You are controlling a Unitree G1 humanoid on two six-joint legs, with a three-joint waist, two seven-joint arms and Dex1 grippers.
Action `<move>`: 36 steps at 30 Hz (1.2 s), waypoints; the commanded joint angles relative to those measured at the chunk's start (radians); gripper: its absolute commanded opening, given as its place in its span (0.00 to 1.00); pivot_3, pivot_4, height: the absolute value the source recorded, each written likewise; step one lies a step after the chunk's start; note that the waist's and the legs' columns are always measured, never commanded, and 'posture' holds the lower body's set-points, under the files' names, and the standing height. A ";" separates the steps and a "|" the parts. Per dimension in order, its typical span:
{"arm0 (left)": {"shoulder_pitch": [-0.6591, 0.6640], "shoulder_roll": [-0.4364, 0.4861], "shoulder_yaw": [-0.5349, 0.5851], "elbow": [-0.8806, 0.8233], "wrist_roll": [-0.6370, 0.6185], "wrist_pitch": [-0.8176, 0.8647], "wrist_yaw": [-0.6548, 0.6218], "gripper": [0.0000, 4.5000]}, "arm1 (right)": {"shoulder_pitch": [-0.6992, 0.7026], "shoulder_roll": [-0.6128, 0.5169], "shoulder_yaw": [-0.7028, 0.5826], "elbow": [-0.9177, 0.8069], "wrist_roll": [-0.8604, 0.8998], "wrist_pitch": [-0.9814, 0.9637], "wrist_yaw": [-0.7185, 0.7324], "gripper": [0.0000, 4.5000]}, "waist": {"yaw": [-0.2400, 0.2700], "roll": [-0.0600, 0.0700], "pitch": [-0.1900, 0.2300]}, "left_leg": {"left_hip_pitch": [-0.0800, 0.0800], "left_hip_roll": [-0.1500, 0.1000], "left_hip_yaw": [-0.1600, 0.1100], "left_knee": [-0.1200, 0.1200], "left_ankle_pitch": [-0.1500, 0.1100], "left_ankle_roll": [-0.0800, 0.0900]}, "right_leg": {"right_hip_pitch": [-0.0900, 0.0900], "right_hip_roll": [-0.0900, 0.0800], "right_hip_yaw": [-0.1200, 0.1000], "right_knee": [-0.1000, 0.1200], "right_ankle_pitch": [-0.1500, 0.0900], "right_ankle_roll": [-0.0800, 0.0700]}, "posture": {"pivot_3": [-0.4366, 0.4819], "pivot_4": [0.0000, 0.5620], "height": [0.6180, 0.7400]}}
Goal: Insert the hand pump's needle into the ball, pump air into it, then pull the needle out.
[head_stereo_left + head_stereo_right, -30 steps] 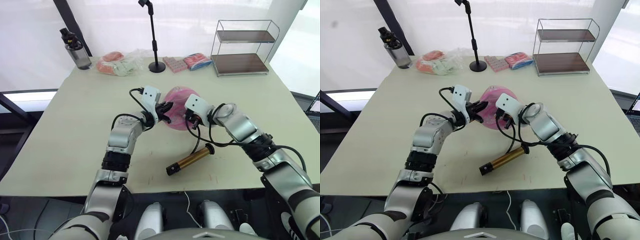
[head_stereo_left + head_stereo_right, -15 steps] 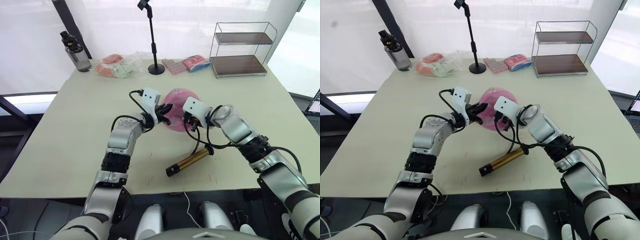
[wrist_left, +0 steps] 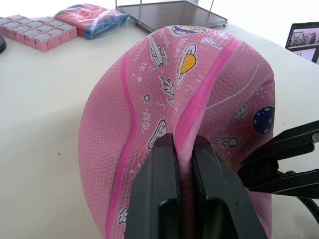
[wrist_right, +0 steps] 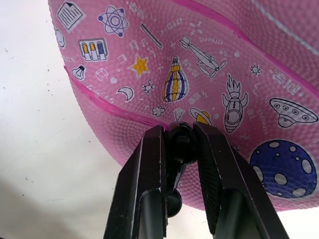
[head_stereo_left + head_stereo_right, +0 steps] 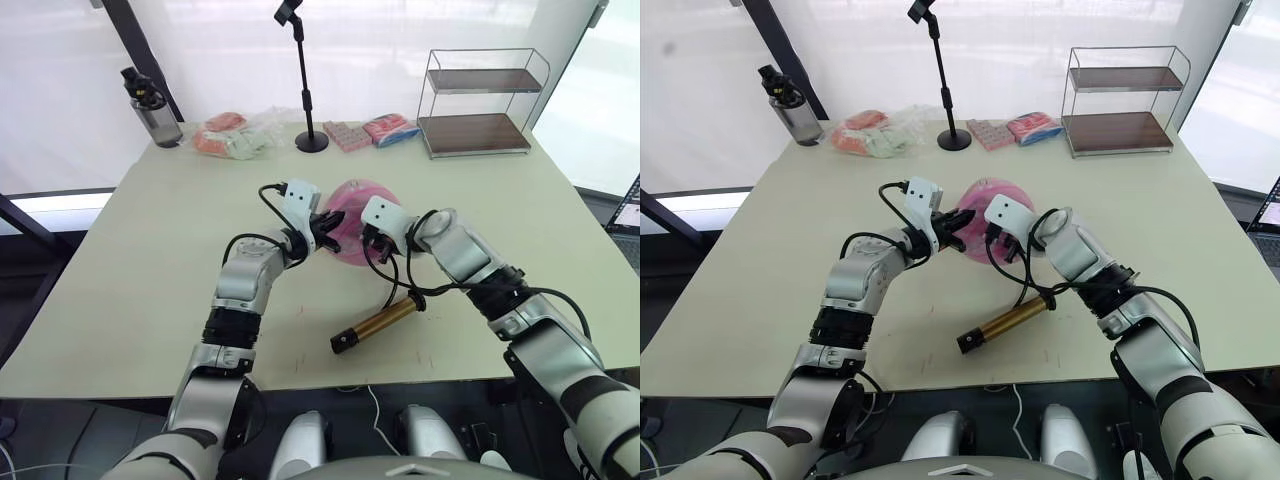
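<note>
Since a second ago: arms barely shifting, pump lying as before.

Left gripper pinching fold of ball – deflated, pink skin creasing between fingers, at ball's 9 o'clock. Ball sitting mid-table.

Right gripper clamping black needle fitting against ball at 3 o'clock – pin itself hidden.

Hand pump lying on table at ball's 5 o'clock, hose looping up to fitting.

Ball print: rockets, planets, tiny unreadable text.
</note>
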 commanded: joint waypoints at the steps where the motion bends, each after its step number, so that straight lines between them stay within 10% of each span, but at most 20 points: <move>1: 0.050 0.006 -0.048 0.070 0.030 0.078 -0.007 0.00 | 0.048 -0.001 0.040 0.155 -0.044 0.016 -0.018 0.07 | 0.000 0.000 0.000 | 0.000 0.000 -0.001 0.000 0.000 0.000 | 0.000 0.000 0.000 0.000 0.000 0.000 | 0.48 0.27 1.00; 36: 0.046 0.025 -0.057 0.094 0.038 0.053 -0.010 0.00 | 0.047 0.061 -0.066 0.339 -0.090 -0.219 -0.084 0.07 | -0.017 0.001 0.000 | 0.015 -0.006 -0.020 -0.009 -0.002 -0.004 | 0.005 0.002 0.002 0.000 -0.001 -0.001 | 0.48 0.27 1.00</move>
